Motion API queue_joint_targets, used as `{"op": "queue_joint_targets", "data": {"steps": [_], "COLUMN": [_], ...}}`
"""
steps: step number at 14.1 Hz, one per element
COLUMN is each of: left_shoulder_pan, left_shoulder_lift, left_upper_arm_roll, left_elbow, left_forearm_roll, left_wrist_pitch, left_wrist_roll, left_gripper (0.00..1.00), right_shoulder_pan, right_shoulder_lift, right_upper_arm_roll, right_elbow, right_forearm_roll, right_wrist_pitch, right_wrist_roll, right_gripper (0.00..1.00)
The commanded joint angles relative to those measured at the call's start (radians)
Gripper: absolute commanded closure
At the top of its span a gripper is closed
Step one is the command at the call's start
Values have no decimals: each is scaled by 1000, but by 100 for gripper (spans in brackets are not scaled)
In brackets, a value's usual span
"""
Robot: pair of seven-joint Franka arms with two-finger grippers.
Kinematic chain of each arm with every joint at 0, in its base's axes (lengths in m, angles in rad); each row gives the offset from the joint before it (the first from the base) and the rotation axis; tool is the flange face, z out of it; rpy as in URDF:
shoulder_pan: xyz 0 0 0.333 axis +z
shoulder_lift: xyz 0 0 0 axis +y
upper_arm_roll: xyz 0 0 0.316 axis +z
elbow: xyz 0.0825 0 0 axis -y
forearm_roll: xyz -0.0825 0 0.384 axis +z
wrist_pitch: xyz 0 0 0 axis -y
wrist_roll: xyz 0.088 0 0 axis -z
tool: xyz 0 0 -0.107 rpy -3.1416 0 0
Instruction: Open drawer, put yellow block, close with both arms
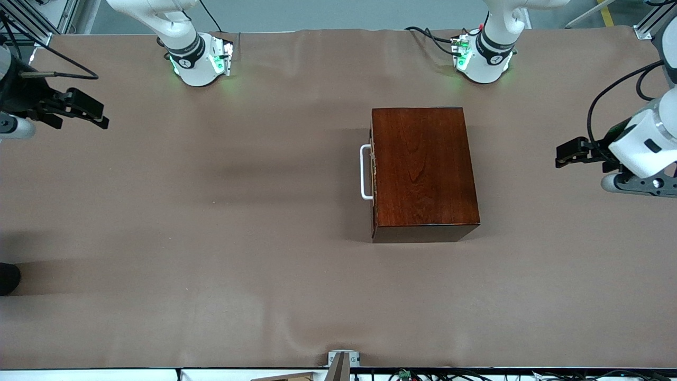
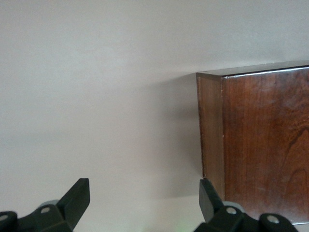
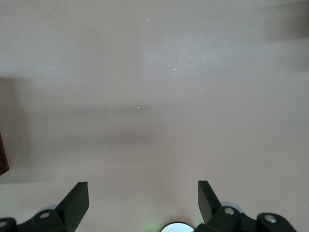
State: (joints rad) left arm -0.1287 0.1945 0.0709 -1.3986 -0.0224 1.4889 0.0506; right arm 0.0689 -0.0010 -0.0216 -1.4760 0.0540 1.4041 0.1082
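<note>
The dark reddish-brown wooden box [image 1: 423, 169] stands on the table near the left arm's base. Its drawer is shut, and the white U-shaped handle [image 1: 365, 172] faces the right arm's end of the table. The yellow block is not in any view. My left gripper [image 1: 565, 153] is open and empty over the table at the left arm's end, clear of the box. In the left wrist view [image 2: 145, 198] the box [image 2: 260, 145] is just past one fingertip [image 2: 208, 193]. My right gripper [image 1: 95, 114] is open and empty over the right arm's end; the right wrist view [image 3: 143, 198] shows bare cloth.
A brown cloth [image 1: 211, 238] covers the table. A dark round object [image 1: 8, 278] sits at the cloth's edge at the right arm's end. A small metal bracket [image 1: 342, 360] stands at the edge nearest the front camera. Cables lie by the left arm's base [image 1: 484, 58].
</note>
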Motion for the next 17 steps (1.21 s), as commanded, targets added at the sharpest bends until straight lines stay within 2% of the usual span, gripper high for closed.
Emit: {"op": "queue_joint_targets", "data": {"steps": [1, 3, 17], "left_shoulder_pan": [26, 63, 55], "left_shoulder_lift": [-20, -20, -20], "left_upper_arm_roll": [-28, -75, -77], "left_elbow": [-23, -23, -20], "left_forearm_roll": [-17, -16, -8], "left_wrist_pitch": [14, 16, 22], "left_wrist_roll": [15, 2, -44], "left_gripper": [0, 0, 0], "right_shoulder_pan": [-18, -17, 2], "right_shoulder_lift": [4, 10, 4], "right_upper_arm_roll": [9, 9, 18], "right_elbow": [0, -1, 20], "right_forearm_roll": [-2, -2, 12], "right_wrist_pitch": [4, 7, 6], "right_wrist_roll": [5, 5, 7], "right_gripper": [0, 0, 0]}}
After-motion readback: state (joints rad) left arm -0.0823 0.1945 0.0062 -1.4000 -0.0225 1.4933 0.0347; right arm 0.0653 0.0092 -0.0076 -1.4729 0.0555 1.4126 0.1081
